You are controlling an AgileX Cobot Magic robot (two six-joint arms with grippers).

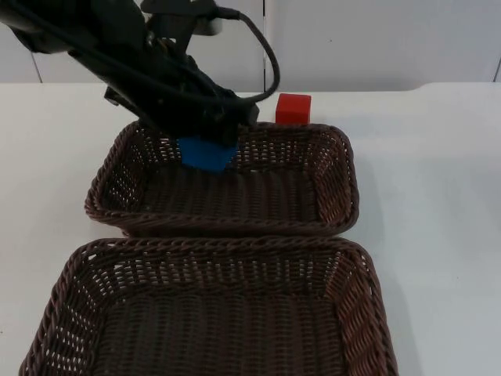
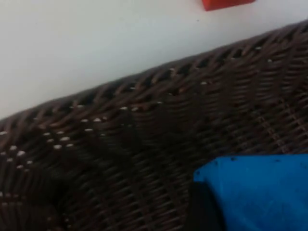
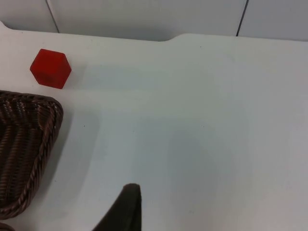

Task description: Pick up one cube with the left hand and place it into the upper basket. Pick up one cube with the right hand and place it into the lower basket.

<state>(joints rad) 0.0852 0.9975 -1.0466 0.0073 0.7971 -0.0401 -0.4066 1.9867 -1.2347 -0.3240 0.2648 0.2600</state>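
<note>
blue cube [image 1: 207, 153] top hidden (under left hand [image 1: 210, 133]), lower basket [image 1: 78, 266] cropped

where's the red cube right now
In the top view the red cube sits on the white table, just behind the upper basket's far rim, toward its right end.

upper basket [image 1: 337, 188]: sits on the worktop [image 1: 438, 235], farther back, right behind the lower basket
lower basket [image 1: 368, 313]: nearest the camera, its back rim pretty much touching the upper one's front rim
held cube [image 1: 207, 154]: in the left hand [image 1: 210, 141], up over the back-left part of the upper basket, inside its rim
loose cube [image 1: 293, 108]: on the worktop just behind the upper basket's back rim, toward its right half
right hand: off to the right of the baskets, over bare worktop
</note>
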